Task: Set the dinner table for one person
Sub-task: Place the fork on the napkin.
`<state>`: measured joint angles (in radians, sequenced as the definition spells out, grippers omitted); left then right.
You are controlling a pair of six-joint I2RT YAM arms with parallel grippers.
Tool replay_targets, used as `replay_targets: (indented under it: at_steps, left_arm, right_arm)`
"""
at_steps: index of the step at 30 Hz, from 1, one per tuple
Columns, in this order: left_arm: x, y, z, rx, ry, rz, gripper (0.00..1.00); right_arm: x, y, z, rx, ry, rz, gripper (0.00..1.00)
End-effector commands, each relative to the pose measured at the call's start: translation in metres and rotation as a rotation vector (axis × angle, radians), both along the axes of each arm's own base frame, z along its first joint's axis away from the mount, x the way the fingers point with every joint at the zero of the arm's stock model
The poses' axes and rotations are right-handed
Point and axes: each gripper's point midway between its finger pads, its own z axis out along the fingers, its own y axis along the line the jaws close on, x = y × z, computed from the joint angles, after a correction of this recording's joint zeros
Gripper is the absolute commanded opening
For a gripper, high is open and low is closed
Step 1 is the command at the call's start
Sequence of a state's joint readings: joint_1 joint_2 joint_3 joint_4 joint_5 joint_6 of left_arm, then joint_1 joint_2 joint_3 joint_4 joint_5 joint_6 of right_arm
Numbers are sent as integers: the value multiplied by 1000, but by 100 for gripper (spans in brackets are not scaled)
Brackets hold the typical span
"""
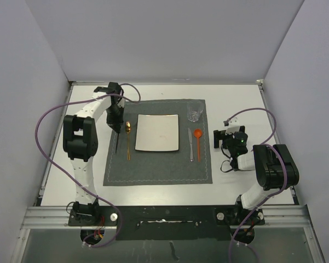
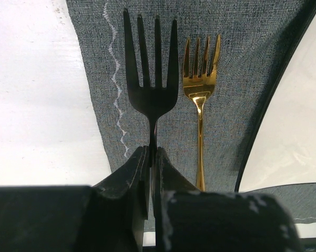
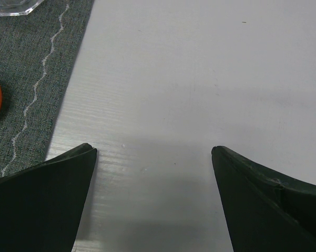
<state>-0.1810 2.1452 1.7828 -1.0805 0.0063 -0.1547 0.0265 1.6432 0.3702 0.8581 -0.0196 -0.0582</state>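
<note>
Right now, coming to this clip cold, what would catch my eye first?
The dark grey placemat in the middle of the white table, with a white square plate set on it. Next, the left end effector, shut on the handle of a black fork just left of a gold fork lying beside the plate. The right end effector stands open over bare table right of the mat.

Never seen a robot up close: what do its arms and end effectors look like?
The left arm and right arm have white links, chunky black joints and looping purple cables. The left end effector and right end effector are black, with tapered fingers.
</note>
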Motion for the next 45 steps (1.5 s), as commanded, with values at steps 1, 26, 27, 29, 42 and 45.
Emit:
replay_targets:
  at_steps: [1,26,27,29,42,45]
  left_arm:
    - [4,-3,-3,-1,8,17,0]
    - [-10,0,-28,18,81,42,0]
    - [-10,1,-29,18,83,41,0]
    - [-9,0,-31,18,85,39,0]
    - [-8,-1,-40,14,97,28,0]
    - [-8,-1,-41,14,97,26,0]
  right_arm:
    - [16,1,25,12,-88,0,98]
    - [16,0,26,13,-89,-1,98]
    - [16,0,26,13,-90,-1,98]
    - [16,1,26,12,-89,1,98]
    - [16,0,26,12,-90,-1,98]
    - [16,1,26,12,-90,0,98]
